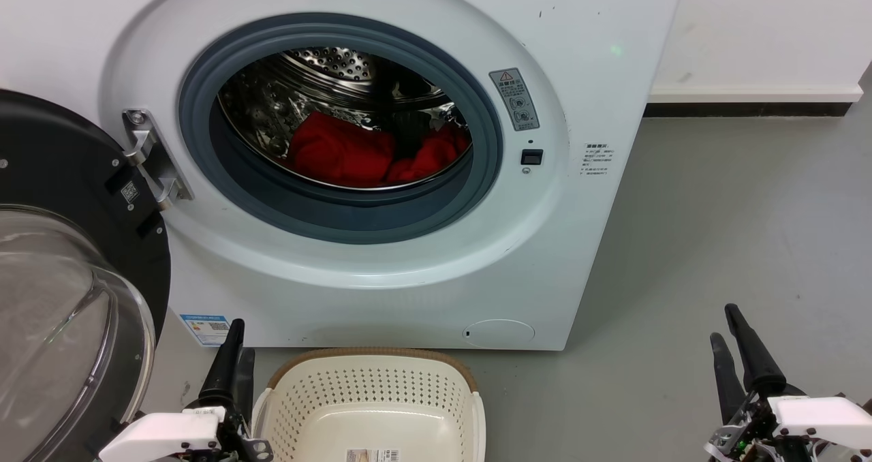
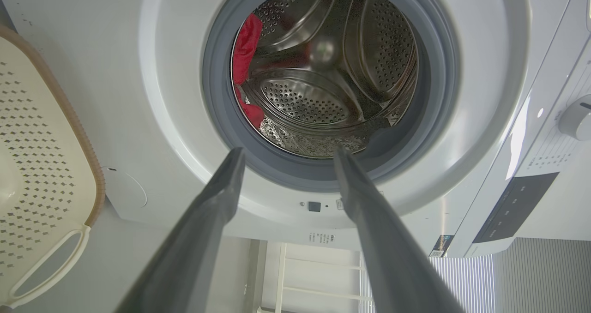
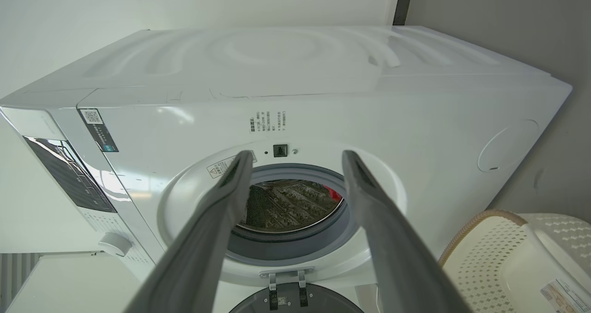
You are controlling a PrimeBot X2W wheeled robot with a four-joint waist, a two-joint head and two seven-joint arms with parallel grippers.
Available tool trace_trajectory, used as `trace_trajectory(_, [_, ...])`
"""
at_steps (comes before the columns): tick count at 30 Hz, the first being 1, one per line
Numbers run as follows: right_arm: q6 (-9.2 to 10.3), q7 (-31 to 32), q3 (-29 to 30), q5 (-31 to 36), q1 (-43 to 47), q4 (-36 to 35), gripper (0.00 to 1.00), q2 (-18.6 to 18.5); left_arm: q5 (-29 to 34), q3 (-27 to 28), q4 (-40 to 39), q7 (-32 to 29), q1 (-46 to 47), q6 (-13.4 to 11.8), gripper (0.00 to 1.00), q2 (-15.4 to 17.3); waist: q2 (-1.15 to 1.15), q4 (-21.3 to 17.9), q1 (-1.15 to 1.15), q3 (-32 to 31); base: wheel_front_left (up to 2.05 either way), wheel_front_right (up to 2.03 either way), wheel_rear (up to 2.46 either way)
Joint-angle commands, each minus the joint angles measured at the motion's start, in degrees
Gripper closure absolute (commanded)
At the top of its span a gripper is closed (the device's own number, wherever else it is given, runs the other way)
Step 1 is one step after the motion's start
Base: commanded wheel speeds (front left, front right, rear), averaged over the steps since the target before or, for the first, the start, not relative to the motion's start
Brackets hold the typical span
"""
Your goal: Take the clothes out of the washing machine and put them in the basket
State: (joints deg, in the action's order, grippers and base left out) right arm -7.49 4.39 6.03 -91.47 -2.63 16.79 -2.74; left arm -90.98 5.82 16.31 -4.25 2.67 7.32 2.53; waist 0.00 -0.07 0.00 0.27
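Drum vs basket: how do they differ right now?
The drum is shiny steel; the basket is cream plastic with a brown rim. The drum holds the red clothes; the basket holds none. The drum opens forward inside the washing machine; the basket sits on the floor, open upward. Both have perforated walls.

We face a plain laundry corner, perhaps a utility or test room. A white front-loading washing machine [image 1: 409, 298], its door [image 1: 61, 312] swung open, stands on a smooth grey floor [image 1: 715, 244] against a white wall [image 1: 763, 26] with a dark skirting strip [image 1: 749, 110]. A perforated basket [image 1: 368, 354] sits at its foot.
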Motion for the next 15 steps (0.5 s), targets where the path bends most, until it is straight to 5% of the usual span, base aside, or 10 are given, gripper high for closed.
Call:
trace_trajectory(1, [0.00, -0.69, -0.06, 0.84, -0.62, -1.07, 0.00, -0.17, 0.99, 0.05, -1.27, 0.67, 0.44, 0.02, 0.00, 0.11, 0.00, -0.02, 0.00, 0.02, 0.00, 0.00, 0.00])
trace_trajectory(15, [0.00, -4.28, 1.74, 16.71, -0.81, -1.73, 0.00, -0.19, 14.86, 2.99, -1.93, 4.25, -0.23, -0.68, 0.00, 0.17, 0.00, -0.26, 0.00, 0.07, 0.00, 0.00, 0.00])
